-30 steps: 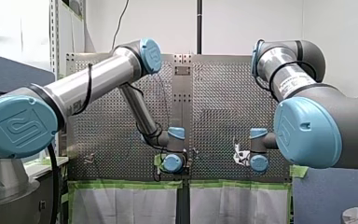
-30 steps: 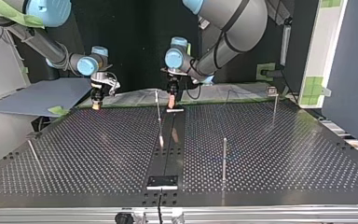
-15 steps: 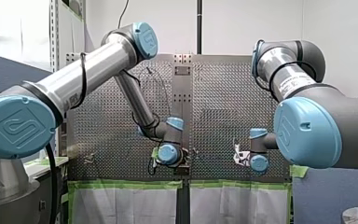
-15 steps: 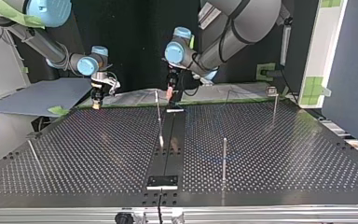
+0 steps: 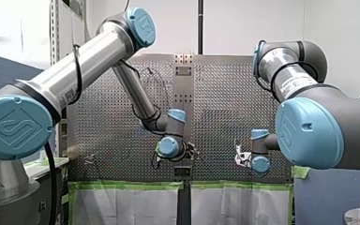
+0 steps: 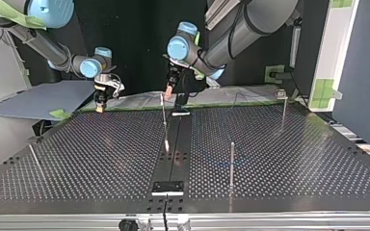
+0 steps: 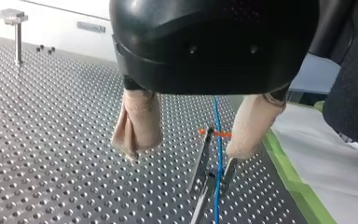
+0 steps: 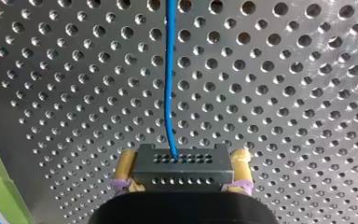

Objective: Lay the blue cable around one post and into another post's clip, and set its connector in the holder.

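My right gripper (image 8: 182,179) squeezes black connector (image 8: 182,163), yellow pads (image 8: 126,169) on both sides. From it blue cable (image 8: 168,79) runs out over holey table (image 8: 284,93). My left gripper (image 7: 193,142) spread wide, holds nothing, hangs over clip post (image 7: 204,161). I see cable running along clip.

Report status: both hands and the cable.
Left hand open over clip post. Right hand shut on connector, blue cable trailing ahead. No blockage seen.
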Controlling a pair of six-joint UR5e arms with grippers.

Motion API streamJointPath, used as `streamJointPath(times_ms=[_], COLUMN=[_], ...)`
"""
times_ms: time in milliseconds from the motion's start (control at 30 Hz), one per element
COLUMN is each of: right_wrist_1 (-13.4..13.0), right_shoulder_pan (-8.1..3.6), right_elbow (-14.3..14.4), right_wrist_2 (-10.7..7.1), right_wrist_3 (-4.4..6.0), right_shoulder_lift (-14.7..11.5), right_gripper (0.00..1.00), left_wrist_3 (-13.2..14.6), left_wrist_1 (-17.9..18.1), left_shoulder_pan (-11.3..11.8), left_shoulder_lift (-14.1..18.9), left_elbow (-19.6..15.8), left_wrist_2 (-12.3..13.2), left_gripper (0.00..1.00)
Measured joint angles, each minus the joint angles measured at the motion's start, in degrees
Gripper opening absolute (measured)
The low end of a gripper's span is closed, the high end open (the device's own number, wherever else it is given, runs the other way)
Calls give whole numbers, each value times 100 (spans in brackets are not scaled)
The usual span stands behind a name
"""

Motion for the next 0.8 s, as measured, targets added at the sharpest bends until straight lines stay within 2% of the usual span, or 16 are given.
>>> streamJointPath(times_ms=[400,800], right_wrist_1=[-1,-1], right_shoulder_pan=[-9,-9], right_elbow=[0,0], right_wrist_2=[-1,0], right_wrist_3=[71,76], right_shoulder_lift=[10,11], right_gripper=[3,3], left_wrist_3=[-148,-316], left_wrist_1=[-77,-71], left_shoulder_pan=[-72,-109], left_shoulder_lift=[12,12], left_elbow=[-2,-2], left_wrist_2=[-16,-26], left_gripper=[100,100])
